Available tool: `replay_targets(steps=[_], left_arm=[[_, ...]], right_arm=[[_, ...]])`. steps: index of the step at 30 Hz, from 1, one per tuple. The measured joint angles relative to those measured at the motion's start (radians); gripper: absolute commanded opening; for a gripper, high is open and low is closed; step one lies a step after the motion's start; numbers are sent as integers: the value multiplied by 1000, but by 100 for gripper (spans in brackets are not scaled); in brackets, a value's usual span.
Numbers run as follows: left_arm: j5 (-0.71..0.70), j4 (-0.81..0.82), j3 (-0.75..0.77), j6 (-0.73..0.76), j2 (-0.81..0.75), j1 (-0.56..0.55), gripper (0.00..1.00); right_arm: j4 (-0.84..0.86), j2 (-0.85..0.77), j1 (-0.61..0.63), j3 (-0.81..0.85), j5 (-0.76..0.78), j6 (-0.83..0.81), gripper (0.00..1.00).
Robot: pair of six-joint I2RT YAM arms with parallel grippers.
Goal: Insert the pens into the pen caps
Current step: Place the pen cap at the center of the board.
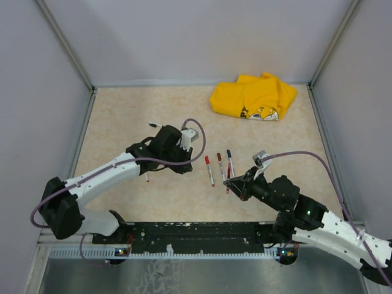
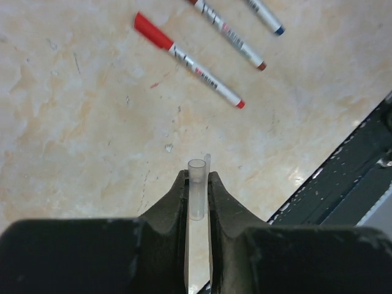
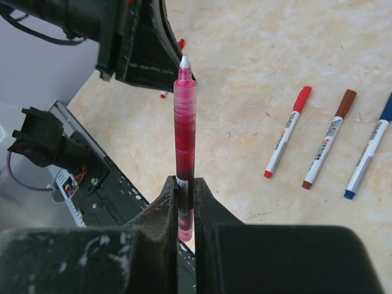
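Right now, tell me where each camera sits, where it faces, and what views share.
Top external: above and behind the bases, looking down on table, left arm, right arm, yellow cloth.
Left wrist: faces the table past the left gripper, shut on a clear tube.
Right wrist: looks along the right gripper, shut on a red pen, toward the left arm.
Shared: all three show the loose pens.

**Bright, even light; soft shadows**

Diffuse light from above; table [image 1: 122, 122] evenly lit, faint shadow under left arm [image 1: 104, 174]. Top view sharp. Wrist views: left gripper [image 2: 197, 174], right gripper [image 3: 185, 182] dark, soft-focused up close; clear tube [image 2: 196, 190] and red pen [image 3: 185, 122] sharp; loose pens [image 2: 188, 60] crisp.
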Motion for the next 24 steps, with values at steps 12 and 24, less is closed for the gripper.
replay_targets(steps=[12,24], left_arm=[[-117,-89,19,64,245,-68,15],[-225,-89,34,69,385,-117,29]], right_arm=[[-54,-140,0,0,92,40,0],[-90,-152,0,0,114,48,0]])
